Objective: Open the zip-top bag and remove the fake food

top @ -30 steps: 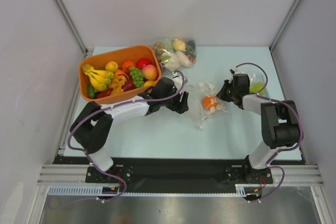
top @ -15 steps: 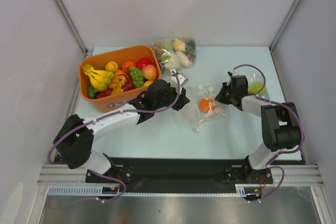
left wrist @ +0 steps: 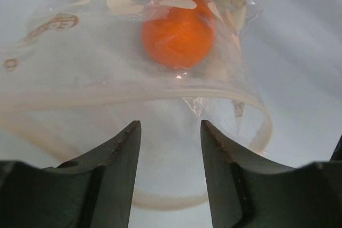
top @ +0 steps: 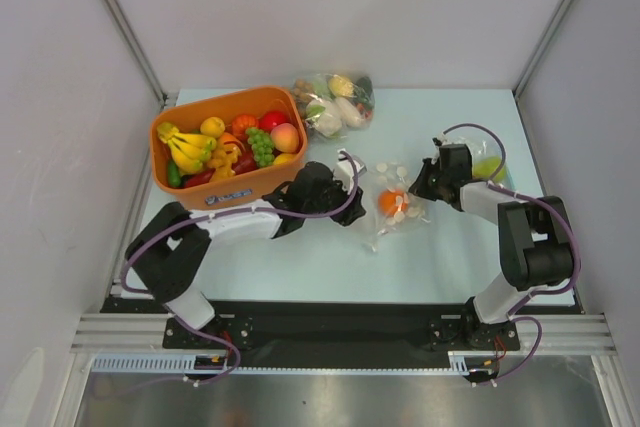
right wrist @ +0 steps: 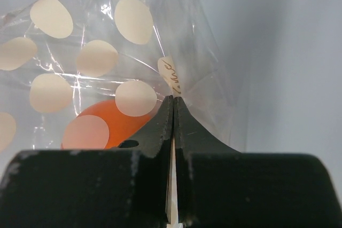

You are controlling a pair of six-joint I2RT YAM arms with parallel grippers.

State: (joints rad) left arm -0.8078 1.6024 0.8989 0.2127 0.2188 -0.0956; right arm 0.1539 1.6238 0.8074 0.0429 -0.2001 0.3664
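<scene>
Extracting the food calls for a steady, anchored bag (top: 395, 209). The bag lies on the worktop (top: 300, 257) between the two arms, with an orange (left wrist: 178, 36) inside and pale dots printed on the film. The right end effector (right wrist: 173, 100) is fully closed on a fold of film at the bag's edge; this pinch should be held firm so that the bag cannot slide. The left end effector (left wrist: 170, 126) is set at the bag's mouth, which appears open, with its jaws partly apart and nothing gripped. The curled rim lies just ahead of them. The left end effector should be advanced low through the rim and closed on the orange only, not on film. A bin (top: 225, 97) of fruit stands just behind the left arm, and a second bag (top: 335, 102) lies beyond it; neither obstructs the reach. A green piece (top: 490, 167) lies beside the right arm.
</scene>
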